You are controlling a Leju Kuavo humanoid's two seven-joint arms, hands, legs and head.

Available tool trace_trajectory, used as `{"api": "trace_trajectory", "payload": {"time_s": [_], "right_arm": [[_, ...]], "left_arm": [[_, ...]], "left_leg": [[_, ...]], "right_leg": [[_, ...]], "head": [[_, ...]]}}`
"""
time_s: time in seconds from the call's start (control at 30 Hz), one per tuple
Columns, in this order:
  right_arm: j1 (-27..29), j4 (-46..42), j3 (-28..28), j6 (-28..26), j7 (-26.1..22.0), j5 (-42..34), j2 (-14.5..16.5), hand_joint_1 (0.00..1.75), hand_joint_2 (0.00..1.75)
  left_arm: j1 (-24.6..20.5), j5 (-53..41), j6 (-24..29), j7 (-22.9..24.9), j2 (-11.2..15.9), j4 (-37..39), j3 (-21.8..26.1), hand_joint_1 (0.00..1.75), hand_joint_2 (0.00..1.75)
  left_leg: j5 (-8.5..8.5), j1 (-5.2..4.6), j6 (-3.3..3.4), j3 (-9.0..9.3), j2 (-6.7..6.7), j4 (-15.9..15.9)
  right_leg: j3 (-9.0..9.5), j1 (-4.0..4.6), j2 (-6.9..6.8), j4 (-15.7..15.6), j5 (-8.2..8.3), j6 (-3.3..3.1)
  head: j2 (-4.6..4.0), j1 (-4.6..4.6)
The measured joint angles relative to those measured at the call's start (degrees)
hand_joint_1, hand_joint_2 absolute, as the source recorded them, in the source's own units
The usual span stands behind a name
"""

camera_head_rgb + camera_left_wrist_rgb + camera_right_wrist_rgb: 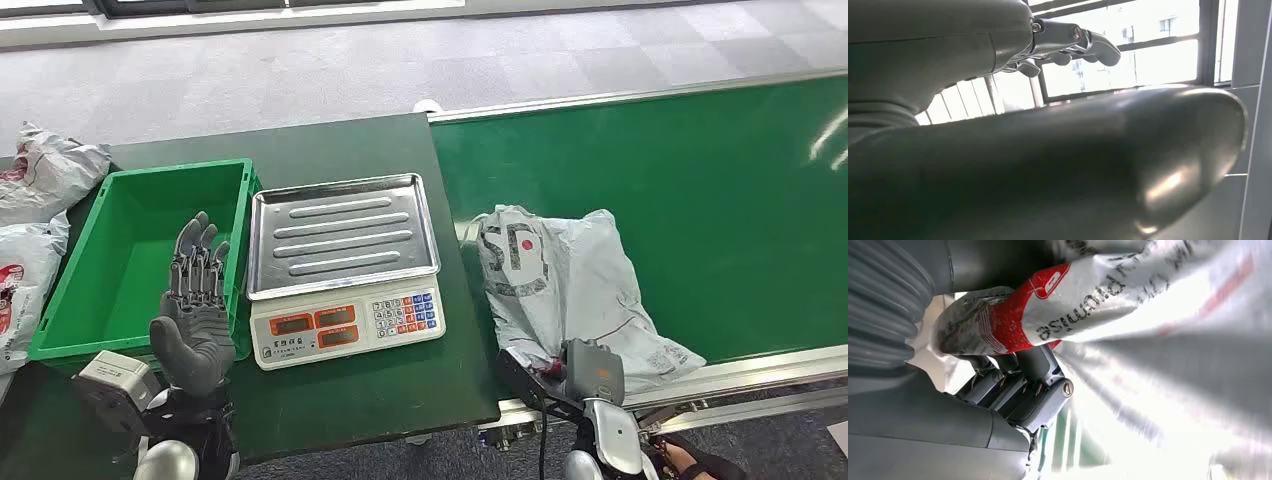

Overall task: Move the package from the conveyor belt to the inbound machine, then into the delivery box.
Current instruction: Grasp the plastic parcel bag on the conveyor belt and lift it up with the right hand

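The conveyor belt (720,200) is bright green; on it lies a white-grey package (570,290) with black lettering and red patches. The tabletop (340,150) is dark green, the box (130,260) vivid green. The scale (345,265) has a silver pan and orange displays.

Head view: high, facing forward and down over worktop (330,400) and conveyor belt (700,200).
Left wrist view: close behind left hand (998,100), facing windows (1128,60).
Right wrist view: tight against package (1148,315); shared with head view.
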Motion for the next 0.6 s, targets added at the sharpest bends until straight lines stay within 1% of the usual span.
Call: {"api": "trace_trajectory", "payload": {"time_s": [0.07,0.1,0.2,0.27,0.33,0.4,0.5,0.6], "right_arm": [[-0.16,-1.74,-0.83,-2.4,-0.84,0.89,-0.01,1.75,1.75],[-0.4,-3.33,-1.62,-4.62,-1.65,1.58,-0.02,1.75,1.75],[-2.06,-7.36,-3.38,-10.79,-4.88,2.39,-0.02,1.75,1.75],[-3.99,-9.67,-3.78,-13.92,-7.27,2.91,-0.02,1.75,1.75],[-6.13,-11.53,-3.8,-15.38,-8.57,3.56,-0.01,1.75,1.75],[-7.64,-12.82,-3.8,-15.76,-8.84,3.95,0.0,1.75,1.75],[-8.65,-13.91,-3.8,-16.48,-9.21,4.09,-0.01,1.75,1.75],[-10.16,-14.21,-3.44,-18.47,-10.93,4.08,-0.06,1.75,1.75]], "left_arm": [[0.03,-0.04,0.0,-0.25,-0.08,-0.03,0.03,0.0,0.0],[0.07,-0.08,0.01,-0.48,-0.16,-0.07,0.05,0.0,0.0],[-0.02,-0.06,0.18,-1.1,-0.45,-0.1,0.07,0.0,0.0],[-0.22,0.09,0.35,-1.42,-0.66,-0.06,0.07,0.0,0.0],[-0.54,0.32,0.45,-1.58,-0.86,0.07,0.07,0.0,0.0],[-0.82,0.46,0.51,-1.62,-1.01,0.23,0.07,0.0,0.0],[-0.97,0.55,0.64,-1.74,-1.07,0.37,0.07,0.0,0.0],[-1.12,0.99,1.06,-2.1,-1.07,0.5,0.07,0.0,0.0]], "left_leg": [[0.0,0.0,0.0,-0.03,0.0,0.0],[0.0,-0.01,0.0,-0.07,0.0,0.0],[0.0,-0.01,0.0,-0.3,0.02,0.0],[0.0,-0.01,0.0,-0.37,0.07,0.0],[0.02,-0.01,0.0,-0.14,0.1,0.0],[0.07,-0.01,-0.01,0.08,0.05,0.0],[0.11,0.0,-0.03,0.07,-0.01,0.0],[0.1,-0.01,-0.03,0.01,0.01,0.0]], "right_leg": [[0.0,0.0,0.0,0.0,0.0,0.0],[0.01,-0.01,0.0,0.0,0.0,0.0],[0.02,-0.01,0.01,0.0,0.0,0.0],[0.02,-0.02,0.05,0.0,0.01,0.0],[0.02,-0.01,0.07,0.0,0.03,0.01],[0.02,0.0,0.04,0.0,0.06,0.0],[0.03,0.0,0.0,0.02,0.08,-0.01],[0.02,-0.01,0.02,0.02,0.08,-0.01]], "head": [[0.0,0.0],[0.0,0.0],[0.0,0.0],[0.0,0.0],[0.0,0.0],[0.0,0.0],[0.0,0.0],[0.0,0.01]]}}
